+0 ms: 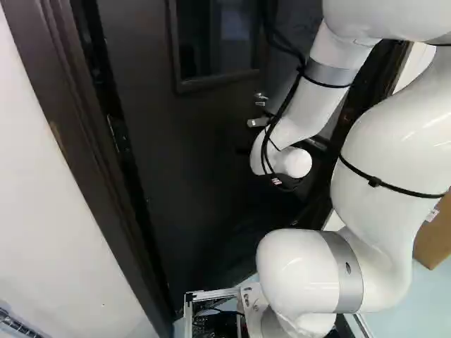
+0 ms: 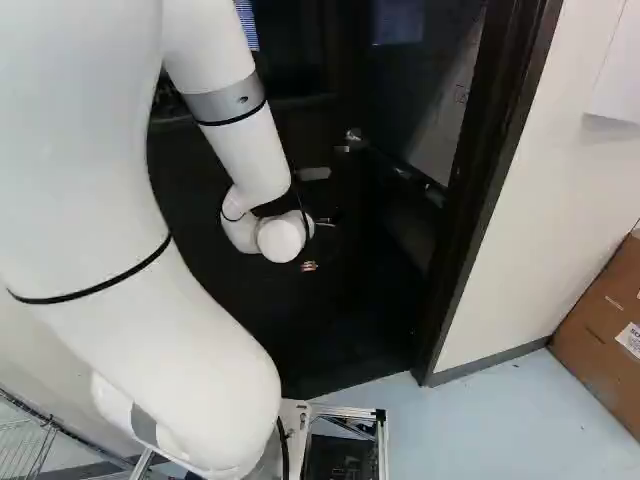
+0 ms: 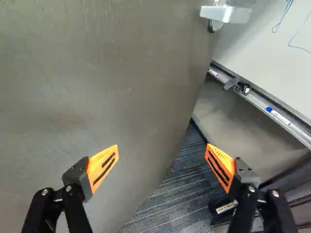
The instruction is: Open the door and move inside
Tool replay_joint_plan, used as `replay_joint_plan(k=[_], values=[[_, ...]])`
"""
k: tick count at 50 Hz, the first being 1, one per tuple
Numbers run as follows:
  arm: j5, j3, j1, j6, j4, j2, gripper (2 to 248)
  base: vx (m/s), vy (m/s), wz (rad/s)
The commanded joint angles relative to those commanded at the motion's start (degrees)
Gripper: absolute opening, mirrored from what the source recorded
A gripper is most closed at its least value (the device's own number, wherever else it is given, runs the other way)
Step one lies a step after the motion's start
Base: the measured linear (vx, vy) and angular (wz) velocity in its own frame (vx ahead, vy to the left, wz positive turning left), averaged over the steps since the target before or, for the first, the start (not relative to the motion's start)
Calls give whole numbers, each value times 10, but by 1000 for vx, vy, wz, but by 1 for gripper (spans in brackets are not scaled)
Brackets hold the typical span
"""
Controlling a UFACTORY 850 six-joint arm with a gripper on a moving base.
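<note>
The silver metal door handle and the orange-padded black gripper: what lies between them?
In the wrist view, the bare grey door, its free edge and part of the room beyond show between handle and gripper.

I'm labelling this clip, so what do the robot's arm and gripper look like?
The arm is glossy white and rounded, with grey bands, black straps and black cables. The gripper is black; its jaws carry orange, wedge-shaped, slotted pads.

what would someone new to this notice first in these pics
Probably the big white arm, filling the right of the left base view in front of a dark door. Next, the orange-padded fingers in the wrist view, spread wide, with the door's free edge and striped carpet showing between them. The metal handle also catches the eye, on the door ahead of the fingers, near that edge.
</note>
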Motion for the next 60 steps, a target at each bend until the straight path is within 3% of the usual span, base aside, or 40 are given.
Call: replay_joint_plan(k=[25, 60], values=[[0, 0, 6, 0, -8, 0, 247, 0, 0, 0], [0, -17, 38, 0, -37, -16, 247, 0, 0, 0]])
